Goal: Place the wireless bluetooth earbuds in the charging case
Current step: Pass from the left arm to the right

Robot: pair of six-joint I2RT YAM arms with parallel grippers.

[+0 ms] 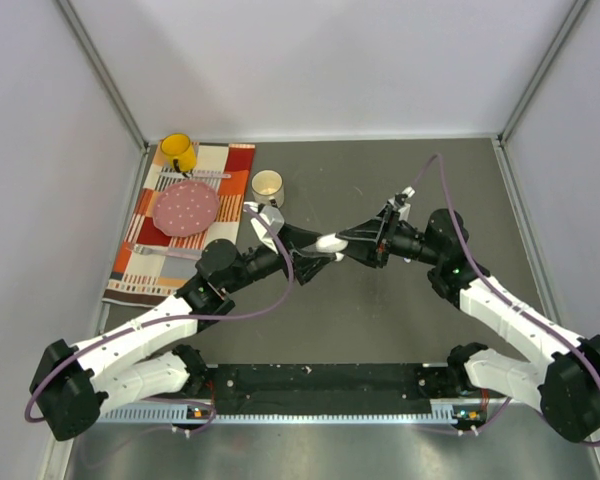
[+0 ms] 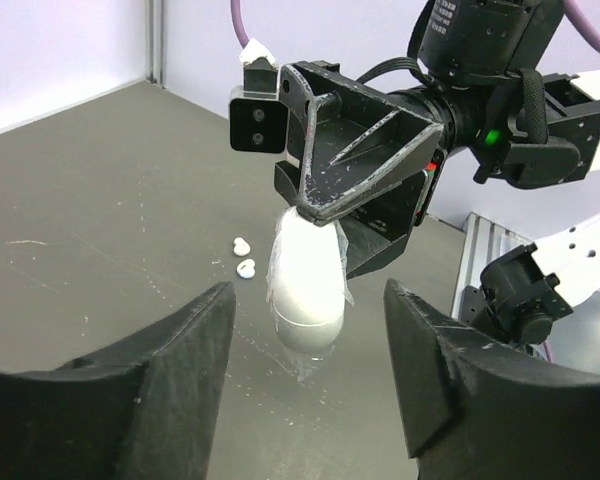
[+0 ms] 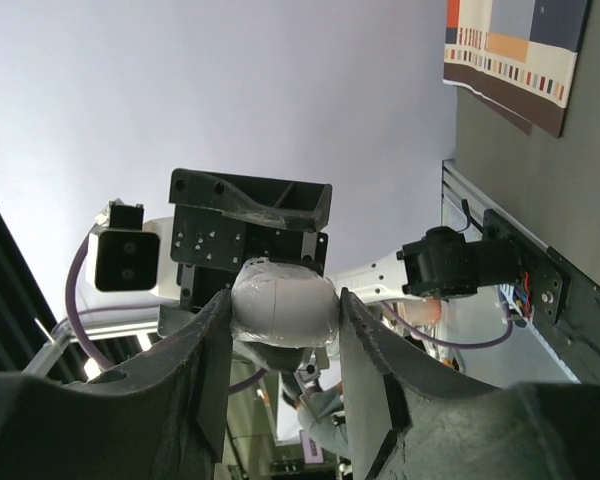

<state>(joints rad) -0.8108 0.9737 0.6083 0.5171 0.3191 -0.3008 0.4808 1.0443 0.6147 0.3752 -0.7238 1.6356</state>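
The charging case (image 2: 305,280), a white pebble with a seam and clear film on it, hangs above the table. My right gripper (image 3: 283,300) is shut on it, a finger on each side, and shows in the left wrist view as the black right gripper (image 2: 352,170) clamping the case's top. My left gripper (image 2: 308,300) is open, its jaws standing apart on either side of the case without touching it. Two tiny white earbuds (image 2: 244,256) lie on the grey table just beyond the case. From above, the case (image 1: 330,242) sits where the two grippers meet.
A patterned cloth (image 1: 145,255) at the back left carries a pink plate (image 1: 187,207) and a yellow mug (image 1: 177,152). A cream cup (image 1: 267,185) stands beside the cloth. A metal rail (image 1: 320,410) runs along the near edge.
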